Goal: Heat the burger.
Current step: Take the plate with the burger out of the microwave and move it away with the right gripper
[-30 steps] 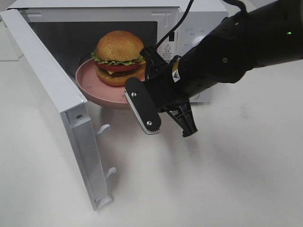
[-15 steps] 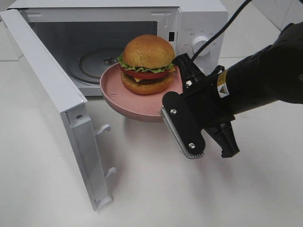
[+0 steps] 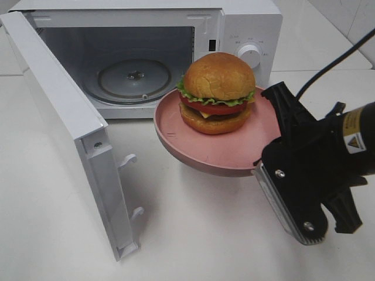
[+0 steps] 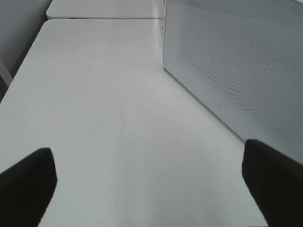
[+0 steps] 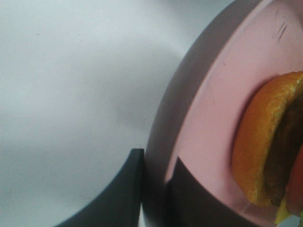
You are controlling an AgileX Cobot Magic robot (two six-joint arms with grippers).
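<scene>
The black right gripper pinches the rim of the round pink plate carrying the glossy golden-bun burger. It hangs just outside the white microwave, whose open cavity and glass turntable lie farther left. The left gripper stands spread wide beside the door, holding nothing.

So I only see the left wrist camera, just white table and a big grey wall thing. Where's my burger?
Observer: The burger sits on a pink plate, held up in front of the microwave.
Operator: Who's holding it?
Observer: The right gripper pinches the plate's rim.
Operator: Is the microwave open?
Observer: Yes, its door is swung wide open, and the glass turntable inside has nothing on it.
</scene>
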